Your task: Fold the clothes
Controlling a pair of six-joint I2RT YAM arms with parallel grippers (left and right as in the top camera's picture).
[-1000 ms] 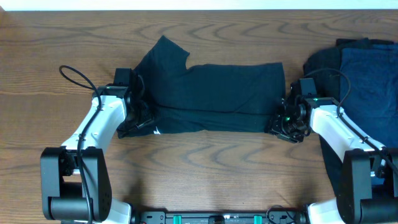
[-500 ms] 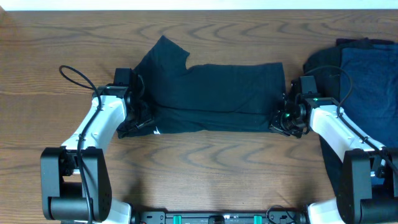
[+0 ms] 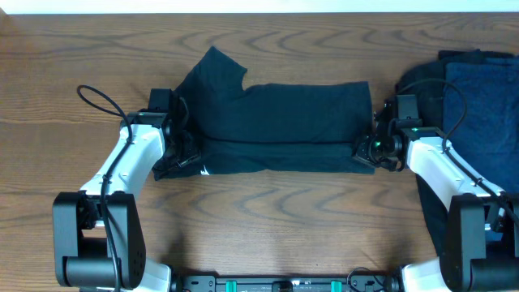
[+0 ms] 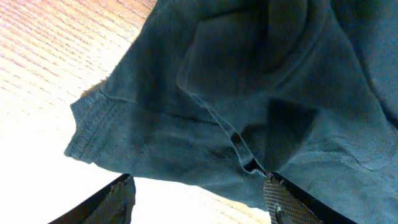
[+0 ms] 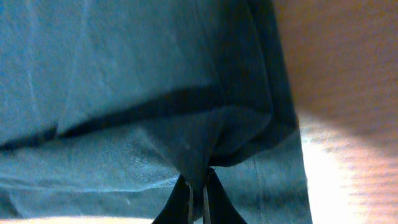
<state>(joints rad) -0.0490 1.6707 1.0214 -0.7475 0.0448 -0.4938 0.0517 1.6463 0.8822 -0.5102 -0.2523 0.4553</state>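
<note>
A black T-shirt (image 3: 276,122), one of the clothes, lies folded lengthwise across the middle of the table, a sleeve pointing to the back left. A small white label (image 3: 204,170) shows at its front left edge. My left gripper (image 3: 185,154) stands open at the shirt's left end. In the left wrist view the dark cloth (image 4: 236,81) lies just beyond the spread fingers (image 4: 280,202), one touching a fold. My right gripper (image 3: 363,151) is at the shirt's right end, shut on a pinch of its cloth (image 5: 124,74) that bunches between the jaws (image 5: 198,190).
More clothes lie in a pile at the right edge: a navy garment (image 3: 486,89) on a black one (image 3: 418,81), close behind my right arm. Bare wooden table (image 3: 276,211) lies in front of the shirt and to the left.
My right gripper has shut on the shirt's front right corner and drawn a little toward the back. The left gripper has stayed open and still.
</note>
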